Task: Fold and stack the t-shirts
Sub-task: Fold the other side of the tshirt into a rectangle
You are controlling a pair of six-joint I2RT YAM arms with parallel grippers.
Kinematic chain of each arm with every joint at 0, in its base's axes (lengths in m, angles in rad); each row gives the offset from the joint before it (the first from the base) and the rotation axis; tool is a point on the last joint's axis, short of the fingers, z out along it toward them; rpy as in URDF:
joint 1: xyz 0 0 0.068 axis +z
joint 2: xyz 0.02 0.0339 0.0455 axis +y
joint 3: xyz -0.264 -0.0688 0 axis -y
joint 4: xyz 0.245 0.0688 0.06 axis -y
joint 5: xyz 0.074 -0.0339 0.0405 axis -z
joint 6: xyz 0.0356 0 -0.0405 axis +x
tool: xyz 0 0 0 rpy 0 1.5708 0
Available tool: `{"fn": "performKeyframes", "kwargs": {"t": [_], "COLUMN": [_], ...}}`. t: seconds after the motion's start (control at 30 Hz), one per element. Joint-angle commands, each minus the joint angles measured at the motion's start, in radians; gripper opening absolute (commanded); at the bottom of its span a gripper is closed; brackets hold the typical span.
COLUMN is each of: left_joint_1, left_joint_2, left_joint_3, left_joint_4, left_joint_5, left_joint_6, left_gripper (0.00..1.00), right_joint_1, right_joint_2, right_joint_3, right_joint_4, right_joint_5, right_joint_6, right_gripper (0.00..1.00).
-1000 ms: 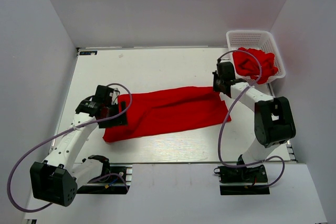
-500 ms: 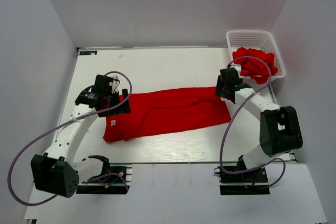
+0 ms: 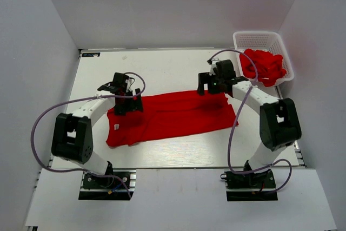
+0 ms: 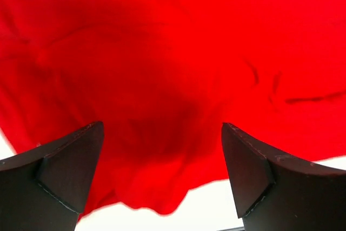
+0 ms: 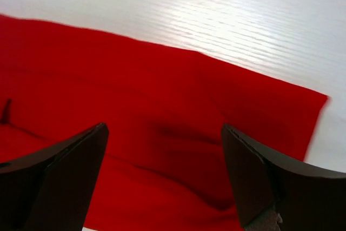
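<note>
Well, one red t-shirt [image 3: 173, 114] is lying as a long folded strip across the middle of the table [image 3: 162, 68]. The left gripper [image 3: 131, 103] is hanging over its left end and the right gripper [image 3: 204, 84] over its far edge near the right end, both jaws spread wide, gripping nothing. More red t-shirts [image 3: 263, 66] are sitting bunched in the white basket [image 3: 259, 37] at the far right.

The top camera looks down from high above the near edge, taking in the whole desk [image 3: 162, 71]. Each of the 2 wrist cameras hangs very near the spread red shirt [image 3: 173, 114], facing down onto its cloth. All 3 views share that shirt.
</note>
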Motion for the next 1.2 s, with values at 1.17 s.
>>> {"fn": "performKeyframes", "kwargs": {"t": [1.17], "left_joint_1": [0.106], "left_joint_2": [0.285], "left_joint_3": [0.098], "left_joint_4": [0.03], "left_joint_5": [-0.048], "left_joint_6": [-0.031], "left_gripper": [1.0], "right_joint_1": [-0.121], "right_joint_2": [0.075], "right_joint_3": [0.075], "right_joint_4": [-0.512], "right_joint_5": [0.798], "right_joint_6": [0.34], "right_gripper": [0.86]}}
